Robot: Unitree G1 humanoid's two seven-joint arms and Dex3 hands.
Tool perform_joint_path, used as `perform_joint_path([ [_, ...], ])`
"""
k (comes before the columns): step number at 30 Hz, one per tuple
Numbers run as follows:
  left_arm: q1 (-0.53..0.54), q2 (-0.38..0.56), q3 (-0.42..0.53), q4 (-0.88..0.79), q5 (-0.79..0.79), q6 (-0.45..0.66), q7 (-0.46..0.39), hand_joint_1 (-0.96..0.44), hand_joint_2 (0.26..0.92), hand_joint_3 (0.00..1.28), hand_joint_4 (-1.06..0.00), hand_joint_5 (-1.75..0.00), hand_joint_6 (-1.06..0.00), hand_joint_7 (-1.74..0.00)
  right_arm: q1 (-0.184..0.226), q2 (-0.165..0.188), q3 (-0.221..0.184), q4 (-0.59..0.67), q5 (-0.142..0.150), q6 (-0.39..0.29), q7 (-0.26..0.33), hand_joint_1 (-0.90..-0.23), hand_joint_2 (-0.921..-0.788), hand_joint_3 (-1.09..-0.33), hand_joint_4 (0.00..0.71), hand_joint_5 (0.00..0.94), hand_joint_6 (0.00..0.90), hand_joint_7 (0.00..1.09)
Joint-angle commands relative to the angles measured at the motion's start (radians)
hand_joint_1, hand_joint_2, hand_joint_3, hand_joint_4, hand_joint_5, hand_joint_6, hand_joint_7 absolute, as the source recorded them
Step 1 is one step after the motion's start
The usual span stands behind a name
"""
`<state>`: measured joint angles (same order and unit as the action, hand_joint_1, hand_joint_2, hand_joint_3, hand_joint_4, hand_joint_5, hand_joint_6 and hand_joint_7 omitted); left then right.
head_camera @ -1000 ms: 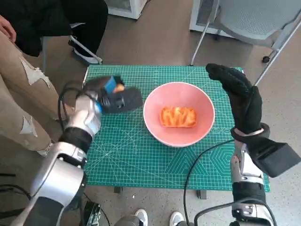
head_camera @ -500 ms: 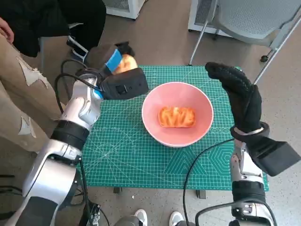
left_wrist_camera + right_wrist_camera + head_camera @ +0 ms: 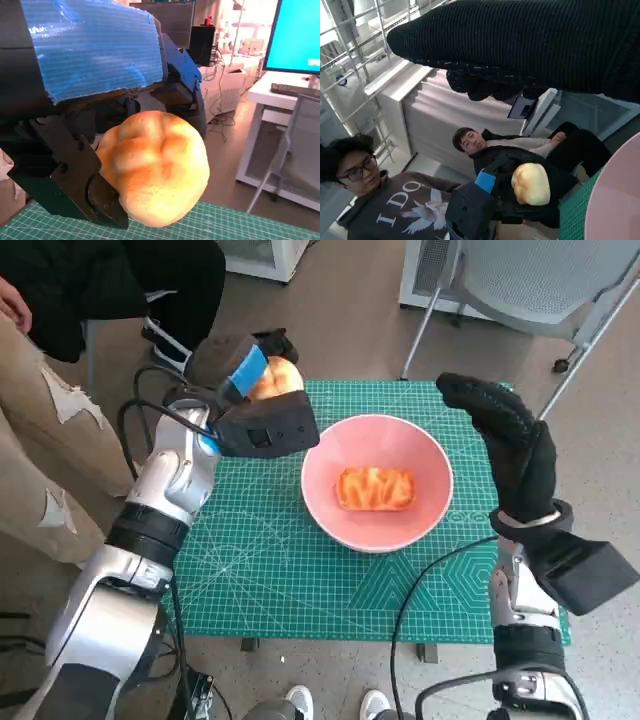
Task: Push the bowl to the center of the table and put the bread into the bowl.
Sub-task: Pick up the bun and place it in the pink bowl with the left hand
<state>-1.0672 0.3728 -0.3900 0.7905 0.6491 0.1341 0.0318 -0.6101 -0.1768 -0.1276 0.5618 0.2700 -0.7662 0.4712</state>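
A pink bowl (image 3: 378, 530) stands near the middle of the green cutting mat, with an orange-glazed bread (image 3: 376, 488) lying inside it. My left hand (image 3: 244, 370) is raised above the mat's far left corner and holds a round golden bun (image 3: 276, 378), which shows large in the left wrist view as the bun (image 3: 155, 167) pinched between black fingers (image 3: 75, 165). The right wrist view shows the same bun (image 3: 531, 183) from the side, beside the bowl's pink rim (image 3: 615, 200). My gloved right hand (image 3: 510, 445) stands upright just right of the bowl, holding nothing, fingers extended.
The green mat (image 3: 290, 570) covers the small table. A person in light trousers (image 3: 40, 440) sits close at the left. A chair's metal legs (image 3: 430, 310) stand beyond the far edge. Black cables (image 3: 430, 590) trail over the front right. Two people (image 3: 385, 200) appear in the right wrist view.
My left hand has risen from low over the mat's left side and swung toward the far left corner, carrying the bun. The right hand and the bowl have stayed put.
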Motion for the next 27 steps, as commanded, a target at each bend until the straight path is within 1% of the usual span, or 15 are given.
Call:
perform_joint_path([
  [1, 0.017, -0.043, -0.013, -0.064, 0.002, 0.029, -0.034, 0.0, 0.859, 0.09, -0.84, -1.07, -0.7, -1.04, 0.012, -0.002, 0.0, 0.007, -0.01, 0.001, 0.002, -0.673, -0.921, -0.787, 0.208, 0.002, -0.001, 0.5],
  [4, 0.025, -0.064, -0.025, -0.097, 0.007, 0.039, -0.056, 0.0, 0.864, 0.09, -0.82, -1.1, -0.7, -1.02, 0.013, -0.001, 0.001, 0.005, -0.011, 0.001, 0.001, -0.672, -0.921, -0.787, 0.208, 0.002, -0.001, 0.5],
  [9, 0.032, -0.099, -0.048, -0.12, 0.009, 0.022, -0.078, 0.0, 0.872, 0.08, -0.79, -1.17, -0.72, -0.97, 0.015, -0.001, 0.001, 0.005, -0.014, -0.002, -0.001, -0.672, -0.921, -0.787, 0.213, 0.004, -0.001, 0.5],
  [16, 0.023, -0.156, -0.095, -0.074, 0.026, -0.028, -0.074, 0.0, 0.872, 0.09, -0.77, -1.22, -0.73, -0.93, 0.018, -0.003, -0.001, 0.005, -0.012, -0.001, 0.0, -0.671, -0.921, -0.787, 0.216, 0.005, -0.001, 0.5],
  [19, 0.016, -0.171, -0.109, -0.052, 0.031, -0.044, -0.075, 0.0, 0.876, 0.1, -0.74, -1.26, -0.72, -0.94, 0.021, -0.004, -0.001, 0.002, -0.011, -0.001, 0.0, -0.671, -0.921, -0.787, 0.216, 0.005, -0.001, 0.5],
  [20, 0.012, -0.176, -0.115, -0.04, 0.034, -0.051, -0.077, 0.0, 0.863, 0.13, -0.73, -1.27, -0.71, -0.95, 0.022, -0.004, -0.002, 0.001, -0.01, -0.001, 0.001, -0.67, -0.921, -0.786, 0.216, 0.005, -0.001, 0.5],
  [22, 0.003, -0.186, -0.125, -0.016, 0.036, -0.065, -0.079, 0.0, 0.77, 0.34, -0.69, -1.34, -0.67, -1.03, 0.025, -0.005, -0.003, 0.0, -0.01, -0.002, 0.001, -0.67, -0.921, -0.786, 0.216, 0.005, -0.001, 0.5],
  [23, 0.0, -0.188, -0.127, -0.006, 0.036, -0.071, -0.079, 0.0, 0.749, 0.39, -0.67, -1.37, -0.65, -1.06, 0.025, -0.005, -0.003, -0.001, -0.009, -0.002, 0.001, -0.67, -0.921, -0.786, 0.216, 0.005, -0.001, 0.5],
  [26, -0.012, -0.197, -0.134, 0.034, 0.038, -0.09, -0.075, 0.0, 0.725, 0.46, -0.64, -1.4, -0.62, -1.1, 0.029, -0.007, -0.004, -0.004, -0.01, -0.002, 0.0, -0.67, -0.921, -0.786, 0.217, 0.005, -0.001, 0.51],
  [27, -0.016, -0.199, -0.136, 0.045, 0.038, -0.094, -0.073, 0.0, 0.731, 0.45, -0.64, -1.4, -0.61, -1.11, 0.03, -0.007, -0.005, -0.005, -0.01, -0.002, -0.001, -0.67, -0.921, -0.786, 0.217, 0.005, -0.001, 0.51],
])
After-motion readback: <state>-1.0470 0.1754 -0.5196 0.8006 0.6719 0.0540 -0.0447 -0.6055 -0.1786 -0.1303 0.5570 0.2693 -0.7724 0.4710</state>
